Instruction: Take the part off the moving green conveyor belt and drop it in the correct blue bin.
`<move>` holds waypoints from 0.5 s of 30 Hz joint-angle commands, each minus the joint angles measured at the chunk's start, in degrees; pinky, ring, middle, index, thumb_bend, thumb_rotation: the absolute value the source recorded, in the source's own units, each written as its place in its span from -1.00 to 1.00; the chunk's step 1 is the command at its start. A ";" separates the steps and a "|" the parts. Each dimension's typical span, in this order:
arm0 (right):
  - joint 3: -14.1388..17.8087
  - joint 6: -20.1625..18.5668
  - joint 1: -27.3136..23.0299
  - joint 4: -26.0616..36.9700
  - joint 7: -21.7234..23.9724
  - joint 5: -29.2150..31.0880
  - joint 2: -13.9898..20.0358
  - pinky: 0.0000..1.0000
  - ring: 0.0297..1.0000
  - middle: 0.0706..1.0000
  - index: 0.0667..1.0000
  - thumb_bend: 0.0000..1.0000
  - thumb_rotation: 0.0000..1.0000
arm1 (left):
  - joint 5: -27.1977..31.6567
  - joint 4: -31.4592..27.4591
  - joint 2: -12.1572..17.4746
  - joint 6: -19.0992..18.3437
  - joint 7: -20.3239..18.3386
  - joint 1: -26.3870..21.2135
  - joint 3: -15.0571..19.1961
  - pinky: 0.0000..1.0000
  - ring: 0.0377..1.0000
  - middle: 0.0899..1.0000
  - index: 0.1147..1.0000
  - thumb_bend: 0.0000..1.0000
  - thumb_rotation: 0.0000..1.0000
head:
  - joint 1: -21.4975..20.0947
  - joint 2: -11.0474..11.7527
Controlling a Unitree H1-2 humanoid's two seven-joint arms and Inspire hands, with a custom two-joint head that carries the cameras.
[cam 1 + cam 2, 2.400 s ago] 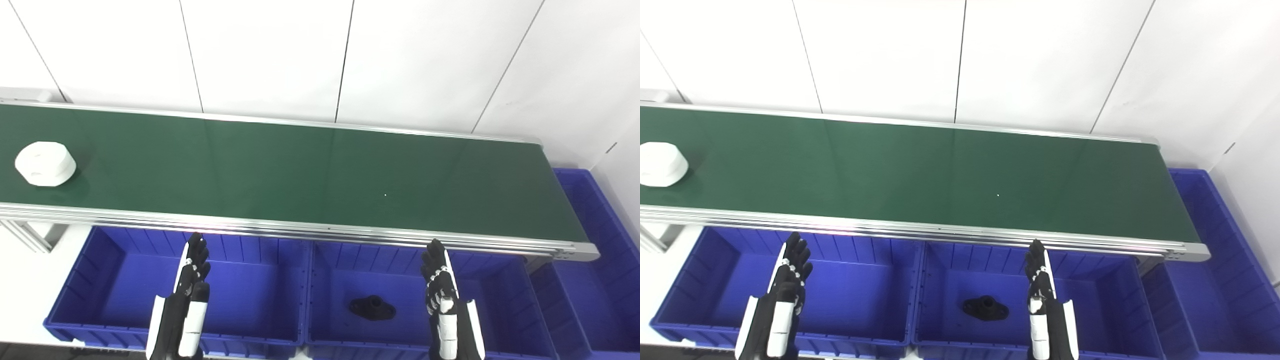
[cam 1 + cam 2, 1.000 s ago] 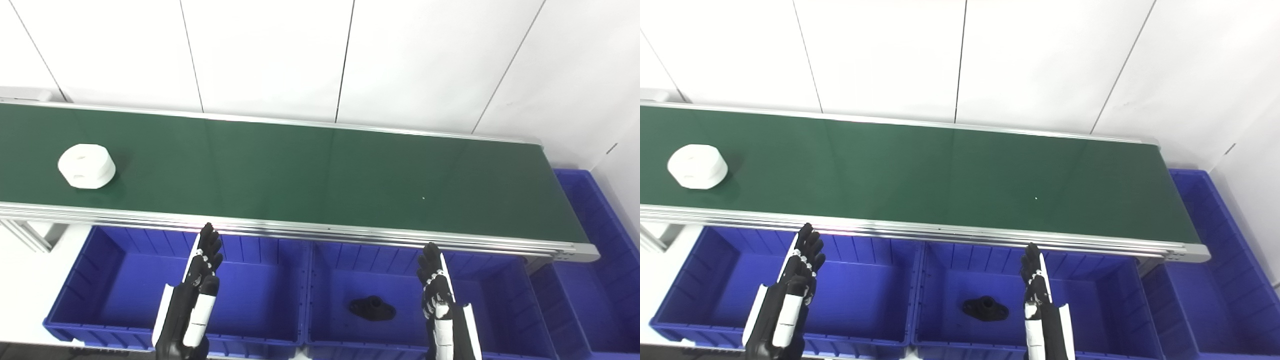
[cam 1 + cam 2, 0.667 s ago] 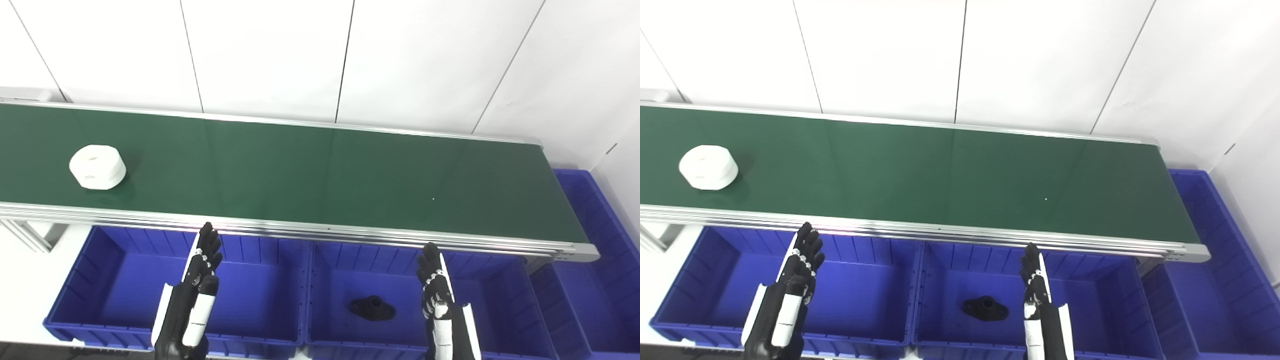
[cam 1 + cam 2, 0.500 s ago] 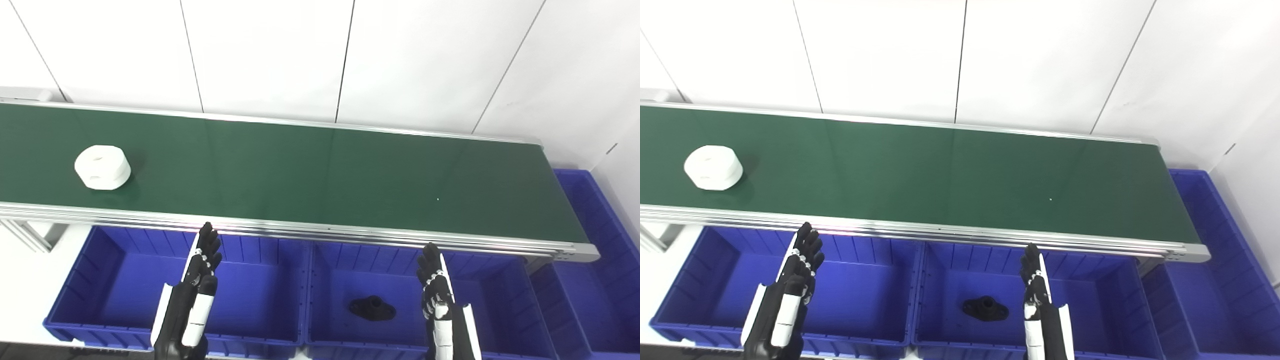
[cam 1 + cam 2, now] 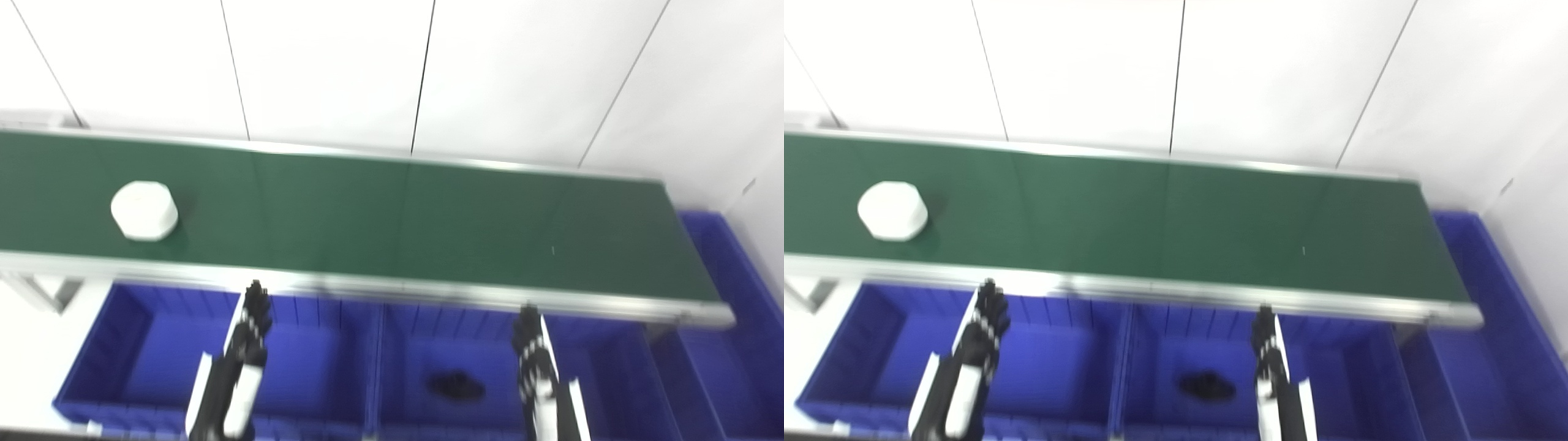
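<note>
White and round, the part (image 5: pixel 144 210) is sitting on the left stretch of the green conveyor belt (image 5: pixel 392 214). Both the left hand (image 5: pixel 248 334) and right hand (image 5: pixel 531 349) are hovering empty over the near blue bins (image 5: pixel 153 361), fingers seemingly extended and apart, though blur is softening everything.

Part (image 5: pixel 144 210) on belt (image 5: pixel 380 220) left; bins (image 5: pixel 153 361) seemingly below.
</note>
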State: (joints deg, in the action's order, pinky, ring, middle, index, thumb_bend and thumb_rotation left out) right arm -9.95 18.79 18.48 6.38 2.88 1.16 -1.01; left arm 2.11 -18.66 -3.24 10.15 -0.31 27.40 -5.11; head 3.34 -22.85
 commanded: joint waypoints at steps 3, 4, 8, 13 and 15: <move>0.69 1.66 -0.31 0.07 0.87 0.70 0.93 1.00 1.00 1.00 1.00 0.49 1.00 | -1.42 0.30 -1.07 3.37 0.07 -0.25 -1.15 1.00 1.00 1.00 1.00 0.15 0.83 | 3.34 1.44; 0.92 2.17 -0.48 -0.36 0.95 0.88 1.16 1.00 1.00 1.00 1.00 0.47 1.00 | -1.62 0.61 -1.31 3.57 0.19 -0.32 -1.31 1.00 1.00 1.00 1.00 0.15 0.82 | 3.84 1.66; 1.88 4.52 -1.30 -2.61 1.63 2.12 2.19 1.00 1.00 1.00 1.00 0.43 1.00 | -2.50 2.83 -2.32 5.20 0.68 -0.92 -1.88 1.00 1.00 1.00 1.00 0.25 0.73 | 6.96 2.84; 2.87 5.45 -2.12 -4.10 2.50 3.22 3.02 1.00 1.00 1.00 1.00 0.42 1.00 | -4.81 3.35 -3.68 5.12 1.80 -1.42 -2.40 1.00 1.00 1.00 1.00 0.25 0.80 | 9.91 2.77; 3.16 5.07 -2.22 -3.88 2.76 3.77 3.19 1.00 1.00 1.00 1.00 0.44 1.00 | -5.56 3.03 -3.94 4.95 1.95 -1.53 -2.70 1.00 1.00 1.00 1.00 0.25 0.82 | 10.32 2.56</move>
State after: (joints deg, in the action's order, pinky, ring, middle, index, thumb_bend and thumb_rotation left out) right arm -6.99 21.06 16.84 1.40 4.88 4.05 2.16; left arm -2.58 -14.04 -6.53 12.92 1.33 26.33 -7.20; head 13.71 -20.21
